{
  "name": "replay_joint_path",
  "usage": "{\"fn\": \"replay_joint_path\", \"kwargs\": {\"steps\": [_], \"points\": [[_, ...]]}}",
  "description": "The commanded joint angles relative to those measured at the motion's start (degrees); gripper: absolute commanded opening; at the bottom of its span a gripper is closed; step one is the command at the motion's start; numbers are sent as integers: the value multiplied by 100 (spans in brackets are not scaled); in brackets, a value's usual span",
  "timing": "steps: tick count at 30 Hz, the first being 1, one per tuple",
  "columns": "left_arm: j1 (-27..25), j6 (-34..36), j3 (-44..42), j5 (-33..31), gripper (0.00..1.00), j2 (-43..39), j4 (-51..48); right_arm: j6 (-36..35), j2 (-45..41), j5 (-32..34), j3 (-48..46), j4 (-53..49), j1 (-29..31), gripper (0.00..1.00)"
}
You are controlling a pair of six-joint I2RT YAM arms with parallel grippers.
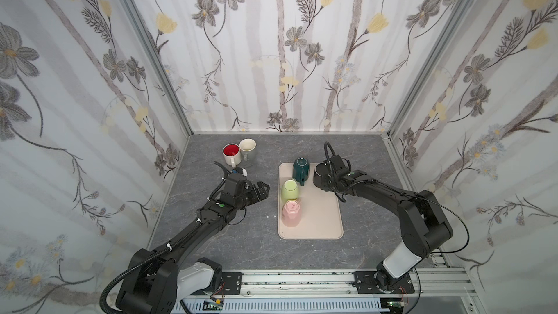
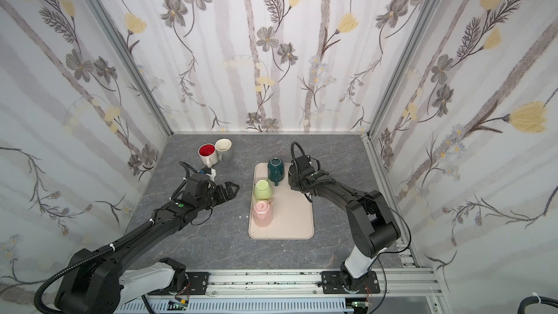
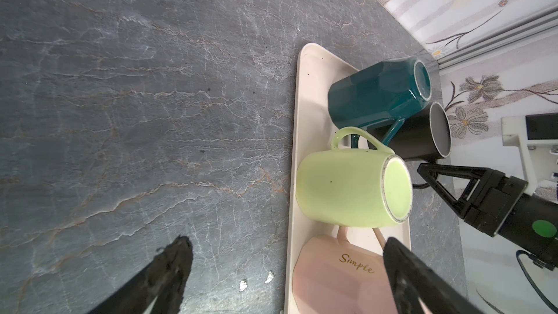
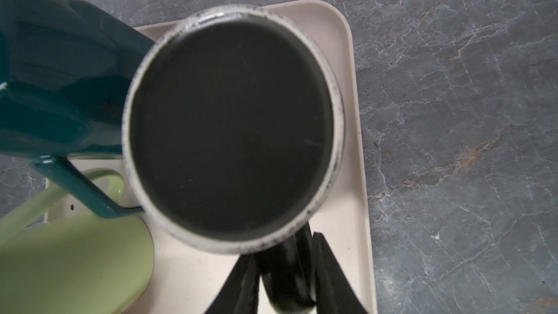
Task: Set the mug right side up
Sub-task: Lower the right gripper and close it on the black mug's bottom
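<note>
A black mug [image 4: 232, 125] stands upside down at the far right corner of the beige tray [image 1: 320, 218], its pale-ringed base facing up. In a top view the black mug [image 1: 319, 178] is partly hidden under my right wrist. My right gripper [image 4: 285, 249] is shut on the mug's handle [image 4: 287, 270], with a finger pressed in on each side. My left gripper [image 1: 262, 191] hovers open over the table just left of the tray, with nothing between its fingers [image 3: 178, 255].
Upside down on the tray stand a teal mug [image 1: 301, 169], a green mug [image 1: 290, 190] and a pink mug [image 1: 291, 212] along its left side. A white mug with a red inside [image 1: 231, 153] and a cream mug [image 1: 248, 148] stand upright at the back left.
</note>
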Motion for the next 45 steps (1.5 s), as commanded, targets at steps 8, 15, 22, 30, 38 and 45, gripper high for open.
{"fn": "replay_joint_path", "kwargs": {"steps": [8,15,22,30,38,45], "points": [[-16,-74,-7,-39,100,1,169,-73,237,36,278,-17,-4,28],[-28,-75,-7,-81,100,-78,164,-81,282,165,393,-135,-3,29],[-24,-83,11,-48,100,-34,173,-140,387,288,455,-162,-13,28],[-34,-103,-7,-52,100,-129,168,-239,568,509,620,-267,-47,26],[-44,-92,-20,-41,100,-57,190,-242,665,556,691,-324,-56,14],[-46,-100,-24,-22,100,-43,208,-246,624,517,723,-408,-66,11]]}}
